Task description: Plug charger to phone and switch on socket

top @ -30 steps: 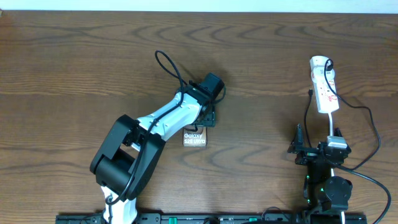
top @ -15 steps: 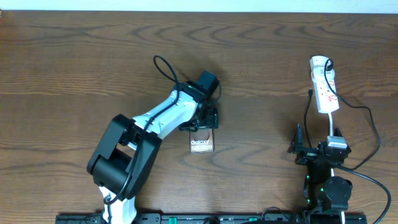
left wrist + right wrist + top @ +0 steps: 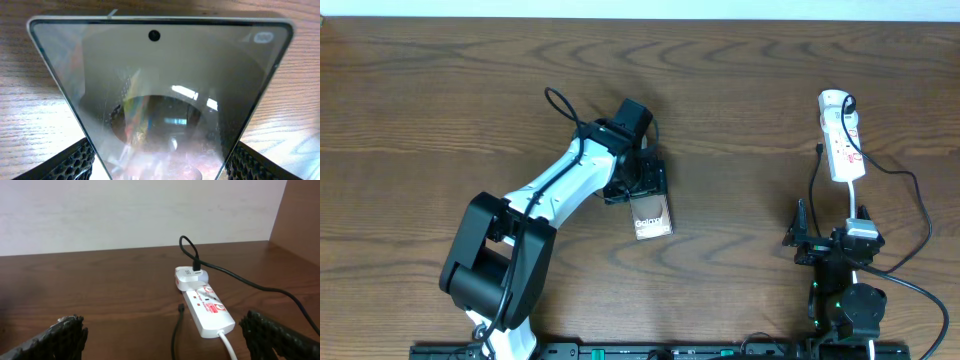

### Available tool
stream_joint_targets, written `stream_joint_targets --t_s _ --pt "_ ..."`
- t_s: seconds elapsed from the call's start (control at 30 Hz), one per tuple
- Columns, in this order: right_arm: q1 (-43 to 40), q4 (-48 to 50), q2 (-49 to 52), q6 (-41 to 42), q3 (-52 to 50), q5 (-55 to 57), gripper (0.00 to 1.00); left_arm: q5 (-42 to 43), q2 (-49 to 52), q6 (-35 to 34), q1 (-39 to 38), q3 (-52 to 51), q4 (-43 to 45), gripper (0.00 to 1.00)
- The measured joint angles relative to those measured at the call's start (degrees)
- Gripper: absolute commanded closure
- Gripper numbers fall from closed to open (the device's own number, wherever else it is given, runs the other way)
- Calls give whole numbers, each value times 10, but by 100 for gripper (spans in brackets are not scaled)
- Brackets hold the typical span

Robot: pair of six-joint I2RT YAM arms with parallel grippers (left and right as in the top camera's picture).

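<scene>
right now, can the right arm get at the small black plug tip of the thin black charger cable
Probably yes: the plug tip lies on the wooden table ahead of the open right gripper, beside the white power strip, with nothing between.

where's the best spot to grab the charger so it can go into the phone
Probably just behind the plug tip of the charger, which lies flat and free on the table beside the socket. Come from above, fingers across the thin cable, leaving the tip sticking out.
</scene>
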Motion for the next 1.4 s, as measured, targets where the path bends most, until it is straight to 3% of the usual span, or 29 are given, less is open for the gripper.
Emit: stream_joint_targets --t_s 0.43,1.07,1.1,1.2,1.23,1.4 --pt "0 0 0 0 0 0 1 -152 0 0 0 -1 5 35" --pt "0 0 0 0 0 0 1 -192 41 2 -19 -1 16 35" --pt "0 0 0 0 0 0 1 -192 41 3 -19 -1 16 34" --pt "0 0 0 0 0 0 1 -192 40 12 -19 -1 13 14" --pt "0 0 0 0 0 0 1 -193 40 16 -19 -1 9 0" --pt "0 0 0 0 0 0 1 -208 38 26 -19 -2 -16 0"
